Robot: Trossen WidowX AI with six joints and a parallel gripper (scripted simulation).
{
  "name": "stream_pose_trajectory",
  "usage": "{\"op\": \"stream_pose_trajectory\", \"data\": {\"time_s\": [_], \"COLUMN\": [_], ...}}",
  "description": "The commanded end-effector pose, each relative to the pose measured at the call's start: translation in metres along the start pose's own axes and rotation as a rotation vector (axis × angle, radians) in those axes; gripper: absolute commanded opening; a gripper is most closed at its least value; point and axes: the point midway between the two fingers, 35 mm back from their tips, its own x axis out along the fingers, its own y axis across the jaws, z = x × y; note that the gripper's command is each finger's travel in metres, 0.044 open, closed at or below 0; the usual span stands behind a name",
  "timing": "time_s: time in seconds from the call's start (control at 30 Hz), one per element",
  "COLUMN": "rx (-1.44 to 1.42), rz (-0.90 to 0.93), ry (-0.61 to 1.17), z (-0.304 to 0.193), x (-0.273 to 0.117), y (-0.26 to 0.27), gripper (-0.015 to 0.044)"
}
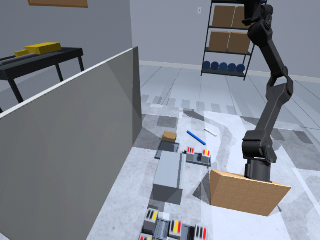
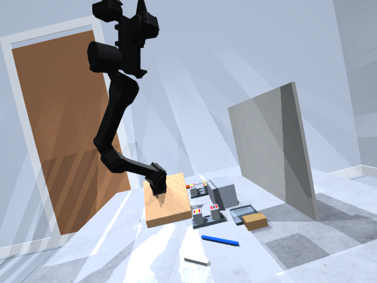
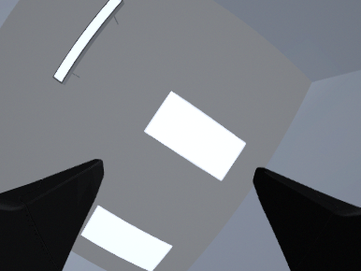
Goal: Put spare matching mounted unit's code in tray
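Spreading wide with nothing between them, my fingers (image 2: 142,8) point up at ceiling lights (image 3: 195,135), so I see no code and no spare up close. I judge that I am at the reading step, or on my way to it: nothing is picked.

Taking my base as the dial's centre in the top view, with twelve at its upper edge, the near spares stand in a holder between nine and ten: a red-dark-red one (image 1: 190,152) (image 2: 214,212) and a red-yellow-red one (image 1: 205,155) (image 2: 197,216). The blue rod (image 1: 196,137) (image 2: 219,240) lies at ten. At nine sits a grey housing (image 1: 169,168) (image 2: 226,193), which I take to carry or hide the mounted unit; I cannot tell which. Just past its upper end, the tray (image 1: 168,146) (image 2: 242,212) holds no spare. More striped spares (image 1: 151,219) stand near eight.

My next move calls for swinging the wrist view down towards nine, behind that housing, and reading the stripes in order. Grabbing before then would be guessing among lookalikes.
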Motion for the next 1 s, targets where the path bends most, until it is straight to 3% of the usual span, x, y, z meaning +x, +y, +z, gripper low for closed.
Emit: {"op": "stream_pose_trajectory", "data": {"time_s": [0.0, 0.23, 0.47, 0.7, 0.97], "rx": [-0.014, -0.09, -0.219, -0.293, -0.392], "rz": [-0.131, -0.395, -0.679, -1.047, -1.532], "ry": [-0.083, -0.223, -0.312, -0.377, -0.359], "z": [0.027, 0.073, 0.114, 0.147, 0.169], "x": [0.01, 0.01, -0.016, -0.067, -0.158], "y": [-0.056, -0.157, -0.247, -0.344, -0.438], "gripper": [0.044, 0.044, 0.044, 0.044, 0.044]}}
